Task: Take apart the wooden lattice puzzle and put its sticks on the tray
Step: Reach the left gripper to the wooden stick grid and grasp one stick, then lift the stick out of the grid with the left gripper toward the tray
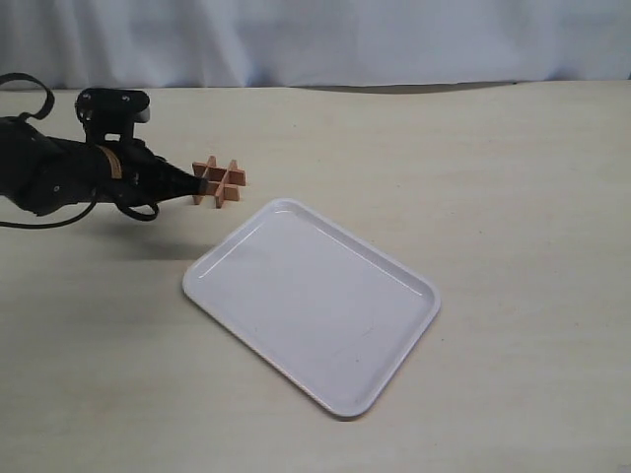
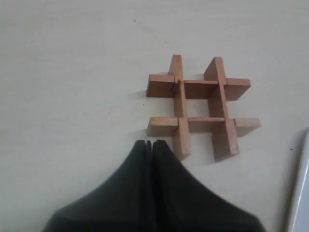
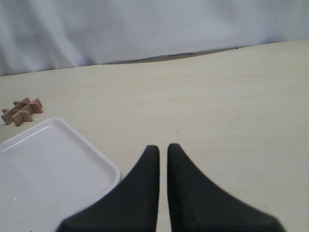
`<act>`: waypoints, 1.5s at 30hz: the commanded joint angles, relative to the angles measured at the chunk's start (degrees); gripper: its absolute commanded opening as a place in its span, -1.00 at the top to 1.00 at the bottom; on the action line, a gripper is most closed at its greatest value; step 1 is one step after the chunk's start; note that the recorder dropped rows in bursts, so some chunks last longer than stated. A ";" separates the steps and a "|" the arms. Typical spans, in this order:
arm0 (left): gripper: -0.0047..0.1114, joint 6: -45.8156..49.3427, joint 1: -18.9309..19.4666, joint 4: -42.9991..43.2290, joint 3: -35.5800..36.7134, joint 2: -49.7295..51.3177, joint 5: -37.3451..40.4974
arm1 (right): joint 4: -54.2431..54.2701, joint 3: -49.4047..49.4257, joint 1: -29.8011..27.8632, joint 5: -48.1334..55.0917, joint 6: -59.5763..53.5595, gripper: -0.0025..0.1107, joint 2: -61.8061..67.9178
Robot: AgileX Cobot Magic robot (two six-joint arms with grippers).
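The wooden lattice puzzle [image 1: 219,181] lies assembled on the table just beyond the tray's far left corner, its four reddish-brown sticks still interlocked in a hash shape [image 2: 200,106]. My left gripper [image 1: 195,185] is low at the puzzle's left side, shut and holding nothing; its tips [image 2: 151,143] rest right beside one stick's end. The white tray [image 1: 315,305] lies bare in the middle of the table. In the right wrist view my right gripper [image 3: 163,147] hovers over the table beside the tray's [image 3: 48,164] rim, jaws nearly together around nothing, with the puzzle [image 3: 21,110] far off.
The table is a pale beige surface with a light cloth backdrop [image 1: 315,39] along its far edge. The left arm's black body [image 1: 59,172] stretches in from the left. The right arm does not show in the exterior view.
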 commanded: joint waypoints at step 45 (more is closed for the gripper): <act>0.16 3.00 -2.92 1.35 -1.49 5.88 -6.83 | 0.01 0.17 0.11 0.00 0.01 0.85 0.36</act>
